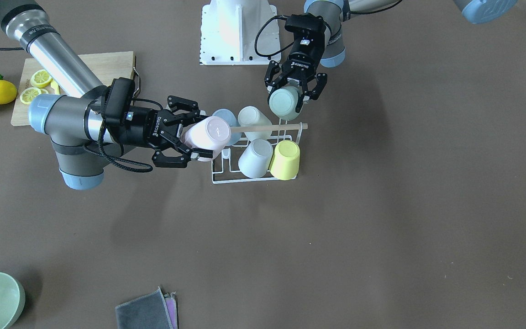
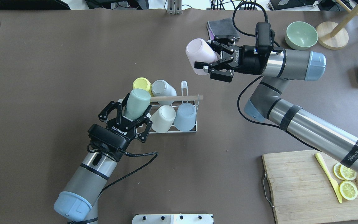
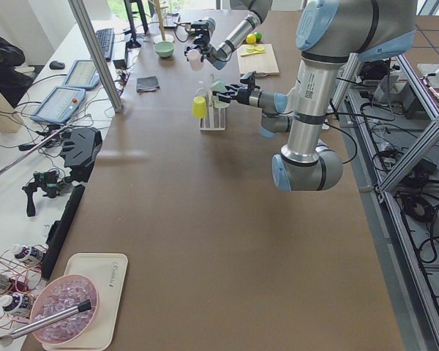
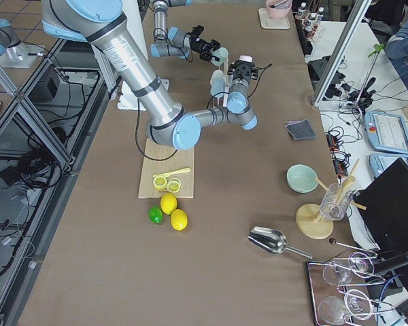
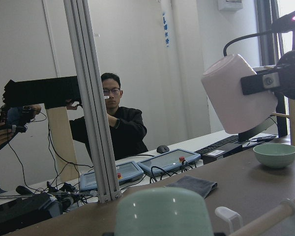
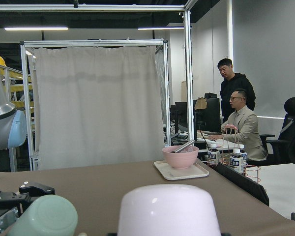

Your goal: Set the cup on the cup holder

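- Near the middle of the tabletop stands the cup holder (image 2: 183,87), with four cups already on it. Its near left and far right places look vacant.
- Left claw (image 2: 134,110): pinching the green cup (image 2: 137,101) by the sides near its mouth. The cup is tilted, base uppermost, over the holder's near left corner. Whether it is touching a prong or just short of one, I cannot tell.
- Right claw (image 2: 208,56): pinching the pink cup (image 2: 197,53). It is held high off the holder's right end, toward the tabletop's far edge and close to the holder.
- Judgement, step in hand: seating the green cup. Lower it along the prong's line with the mouth centred, and spread the fingers only once the cup rests by itself.
- Risk: the wooden rod (image 2: 176,98) ends just beside the green cup, and the white cup (image 2: 163,118) is its neighbour. A sideways drift could knock either.
- Pink cup: best kept clear until the left claw withdraws, then taken to the far right place.
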`<state>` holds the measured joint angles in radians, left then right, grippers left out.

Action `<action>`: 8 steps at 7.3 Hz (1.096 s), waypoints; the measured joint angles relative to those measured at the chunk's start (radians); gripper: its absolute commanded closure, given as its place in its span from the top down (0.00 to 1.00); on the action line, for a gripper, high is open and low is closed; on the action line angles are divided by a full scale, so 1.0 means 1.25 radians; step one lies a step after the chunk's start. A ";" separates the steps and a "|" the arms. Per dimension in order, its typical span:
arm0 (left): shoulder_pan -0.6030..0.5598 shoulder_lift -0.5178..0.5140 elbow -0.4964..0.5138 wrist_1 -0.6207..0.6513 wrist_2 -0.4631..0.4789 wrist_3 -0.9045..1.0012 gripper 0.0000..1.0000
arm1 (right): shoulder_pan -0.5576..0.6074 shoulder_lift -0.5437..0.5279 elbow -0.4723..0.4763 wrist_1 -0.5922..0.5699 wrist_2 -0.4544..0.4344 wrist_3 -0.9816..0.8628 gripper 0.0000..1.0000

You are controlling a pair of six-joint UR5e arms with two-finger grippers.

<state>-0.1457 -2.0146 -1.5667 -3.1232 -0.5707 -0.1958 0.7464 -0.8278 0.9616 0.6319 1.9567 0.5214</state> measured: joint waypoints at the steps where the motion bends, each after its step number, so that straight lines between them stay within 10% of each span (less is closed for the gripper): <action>1: 0.000 -0.001 0.004 0.000 0.000 0.000 0.00 | -0.007 0.007 -0.014 -0.002 -0.002 -0.027 0.00; 6: 0.000 -0.003 0.017 -0.001 -0.002 0.001 0.00 | -0.031 0.033 -0.061 -0.016 -0.003 -0.096 0.00; 7: 0.001 -0.003 0.023 -0.001 -0.001 0.000 0.12 | -0.031 0.041 -0.073 -0.019 -0.002 -0.103 0.00; 8: 0.001 -0.003 0.029 -0.002 -0.002 0.000 0.97 | -0.032 0.046 -0.082 -0.020 -0.001 -0.106 0.00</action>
<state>-0.1444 -2.0187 -1.5298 -3.1257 -0.5726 -0.1959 0.7066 -0.7703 0.8597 0.6068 1.9549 0.3885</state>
